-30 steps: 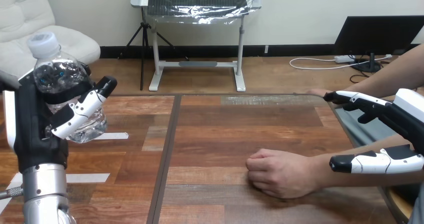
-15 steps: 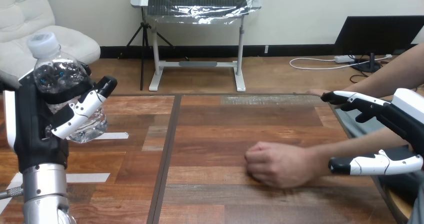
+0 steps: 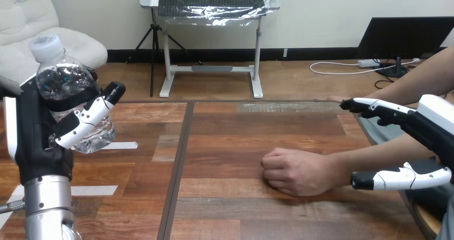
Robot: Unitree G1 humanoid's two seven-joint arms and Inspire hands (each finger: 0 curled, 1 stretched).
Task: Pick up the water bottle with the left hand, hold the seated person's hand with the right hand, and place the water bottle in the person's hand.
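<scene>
A clear water bottle [image 3: 68,90] with a white cap stands upright in my left hand [image 3: 51,127], raised above the table's left side with fingers and thumb curled round it. The person's hand [image 3: 297,171] rests as a loose fist on the table [image 3: 225,138], right of centre, its forearm running off to the right. My right hand [image 3: 428,138] is open at the right edge. Its fingers [image 3: 375,107] stretch above the person's forearm and its thumb [image 3: 399,178] lies in front of it, without closing on it.
The person's other hand [image 3: 337,98] touches the table's far right edge behind my right fingers. White tape strips [image 3: 93,190] mark the table's left part.
The person's fist has slid a little farther from me on the table. My right hand has shifted slightly left around the forearm. The left hand and bottle have stayed still.
</scene>
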